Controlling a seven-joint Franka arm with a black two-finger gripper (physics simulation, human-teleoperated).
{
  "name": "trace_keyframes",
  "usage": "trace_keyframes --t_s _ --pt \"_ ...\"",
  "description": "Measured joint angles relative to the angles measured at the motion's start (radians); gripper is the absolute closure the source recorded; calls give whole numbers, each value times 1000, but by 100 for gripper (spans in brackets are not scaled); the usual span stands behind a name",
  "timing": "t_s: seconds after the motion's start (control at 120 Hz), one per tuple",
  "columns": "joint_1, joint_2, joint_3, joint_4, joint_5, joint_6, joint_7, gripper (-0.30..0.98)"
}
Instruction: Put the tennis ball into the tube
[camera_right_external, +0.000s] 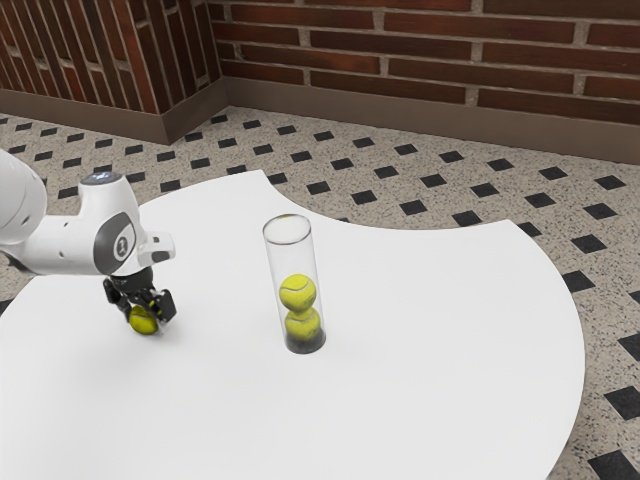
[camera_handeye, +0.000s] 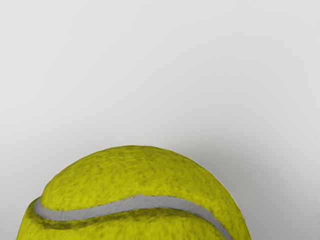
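- The step in hand, as I judge it, is securing the loose ball (camera_right_external: 143, 322) before carrying it to the tube (camera_right_external: 296, 262).
- To do it well, the gripper (camera_right_external: 147, 315) wants its squeeze across the ball's widest part, with even pressure on two opposite sides; a pinch high on the curve could make it squirt away.
- Keep the hand steady while closing, since a round thing rolls at a slight sideways nudge, and keep clear of scraping the table (camera_right_external: 420, 340).
- Once the grip is sure, a straight lift comes first, high enough for the ball's underside to clear the tube's rim (camera_right_external: 289, 243); travelling sideways too low could knock the tube over.
- Over the tube, centring matters more than speed: the opening looks only a little wider than a ball, so line up, lower gently and let go.
- The loose ball lies directly under the palm, within the gripper's reach, at or just above the table; the wrist view likewise puts it close beneath the hand.
- Whether the fingers are clenched on it or released around it, I cannot tell.
- The tube stands upright, well apart from the gripper, holding a lower ball (camera_right_external: 303, 324) and an upper ball (camera_right_external: 298, 293), with room above them for the loose one.
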Motion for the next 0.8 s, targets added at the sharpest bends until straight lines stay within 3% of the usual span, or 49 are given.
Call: trace_keyframes --t_s 0.2,0.567,0.633,0.8 --pt "-2 -2 0 1 1 1 14 23" --pt "-9 -68 10 9 36 -10 23 31" --pt "-10 -140 10 31 85 -34 16 32" --pt "-12 -275 -50 255 318 -206 -31 33"
